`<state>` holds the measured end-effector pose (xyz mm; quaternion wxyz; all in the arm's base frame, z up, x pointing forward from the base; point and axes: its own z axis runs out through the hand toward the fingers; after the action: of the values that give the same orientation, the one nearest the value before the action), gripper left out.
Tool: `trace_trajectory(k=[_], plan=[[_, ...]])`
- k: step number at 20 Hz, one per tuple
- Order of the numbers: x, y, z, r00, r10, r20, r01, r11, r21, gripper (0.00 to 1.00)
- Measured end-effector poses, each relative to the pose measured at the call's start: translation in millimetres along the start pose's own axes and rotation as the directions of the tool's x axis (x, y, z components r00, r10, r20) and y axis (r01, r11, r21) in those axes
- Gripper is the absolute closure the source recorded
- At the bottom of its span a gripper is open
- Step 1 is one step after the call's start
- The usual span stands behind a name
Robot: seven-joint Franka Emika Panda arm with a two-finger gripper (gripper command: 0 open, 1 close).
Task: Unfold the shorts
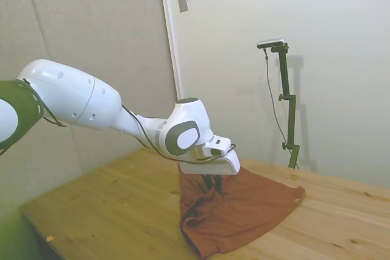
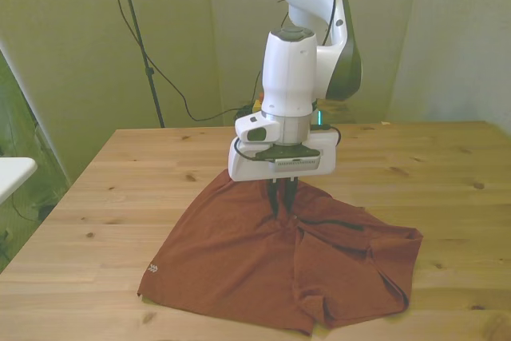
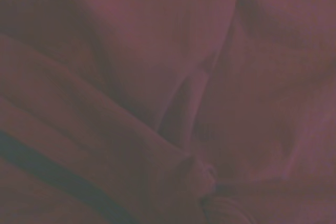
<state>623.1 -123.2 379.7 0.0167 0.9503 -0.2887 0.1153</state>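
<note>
At table centre | my gripper pinches a raised fold of the shorts | cloth spreads toward the front view's left and right.

Wooden table, perhaps a wall plate.

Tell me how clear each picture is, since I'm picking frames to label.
Side view: sharp, evenly lit, the gripper casting soft shade on the shorts. Front view: sharp with a yellowish cast; the table shows no glare. Wrist view: dim, blurred, filled with reddish fabric folds.
</note>
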Motion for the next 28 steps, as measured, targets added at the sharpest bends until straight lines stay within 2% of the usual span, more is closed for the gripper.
trace_trajectory(k=[2, 5, 9, 10, 13, 16, 18, 20, 24, 25, 28], plan=[[-11, -7, -15, 0.999, -0.033, -0.018, 0.033, 0.999, 0.002, 1.0], [-41, -33, -40, 0.987, -0.143, -0.07, 0.143, 0.99, -0.002, 1.0], [-99, -71, -68, 0.944, -0.302, -0.131, 0.3, 0.953, -0.032, 1.0], [-126, -76, -78, 0.929, -0.337, -0.153, 0.336, 0.941, -0.031, 1.0], [-140, -89, -78, 0.9, -0.401, -0.173, 0.391, 0.916, -0.089, 1.0], [-185, -113, -77, 0.846, -0.502, -0.178, 0.474, 0.862, -0.179, 1.0], [-221, -124, -77, 0.803, -0.574, -0.161, 0.535, 0.813, -0.228, 1.0], [-249, -128, -76, 0.769, -0.622, -0.148, 0.58, 0.776, -0.25, 1.0], [-282, -121, -61, 0.718, -0.688, -0.104, 0.638, 0.711, -0.296, 1.0], [-286, -119, -57, 0.71, -0.698, -0.093, 0.647, 0.698, -0.306, 0.0], [-290, -114, -50, 0.702, -0.709, -0.072, 0.657, 0.683, -0.318, 0.0]])
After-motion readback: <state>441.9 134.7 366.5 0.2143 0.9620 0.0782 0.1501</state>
